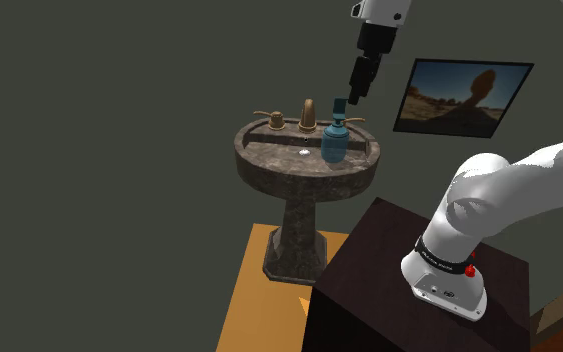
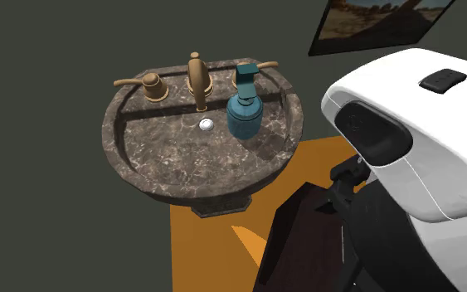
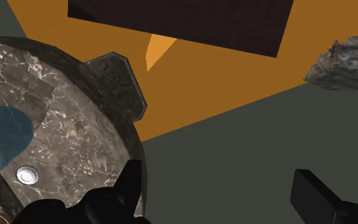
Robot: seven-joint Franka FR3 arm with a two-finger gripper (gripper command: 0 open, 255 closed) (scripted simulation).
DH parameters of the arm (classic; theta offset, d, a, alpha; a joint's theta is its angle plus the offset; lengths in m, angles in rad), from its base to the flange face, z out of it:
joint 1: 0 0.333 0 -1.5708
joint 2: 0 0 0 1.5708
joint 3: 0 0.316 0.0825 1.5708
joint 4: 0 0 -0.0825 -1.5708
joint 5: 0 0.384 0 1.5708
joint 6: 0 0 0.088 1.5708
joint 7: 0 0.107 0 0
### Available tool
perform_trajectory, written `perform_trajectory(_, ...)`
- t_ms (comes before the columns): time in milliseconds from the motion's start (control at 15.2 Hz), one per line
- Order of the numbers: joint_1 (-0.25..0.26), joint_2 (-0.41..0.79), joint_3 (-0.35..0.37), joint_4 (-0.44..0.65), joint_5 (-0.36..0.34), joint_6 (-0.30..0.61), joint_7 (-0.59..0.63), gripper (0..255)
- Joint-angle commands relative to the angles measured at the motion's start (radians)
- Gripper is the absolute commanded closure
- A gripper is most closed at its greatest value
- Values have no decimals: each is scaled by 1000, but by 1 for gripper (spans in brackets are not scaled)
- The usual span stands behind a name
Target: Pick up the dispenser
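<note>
Both fingers of gripper wide apart, empty; hovers nr teal dispenser in sink, no contact.

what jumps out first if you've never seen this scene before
The teal dispenser catches the eye first, standing upright on a dark marbled pedestal sink beside the brass faucet. The black gripper hangs open just above it, slightly toward the shoulder view's right. A bright orange floor patch glows beneath the sink.
</note>
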Motion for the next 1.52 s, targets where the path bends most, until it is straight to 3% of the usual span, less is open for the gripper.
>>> perform_trajectory(0,0,0,0,0,0,0,0,0)
perform_trajectory(792,-27,264,-241,93,-85,163,-322,0)
perform_trajectory(1122,-27,419,-337,189,-71,214,-462,0)
perform_trajectory(1452,-30,600,-424,322,-14,241,-610,0)
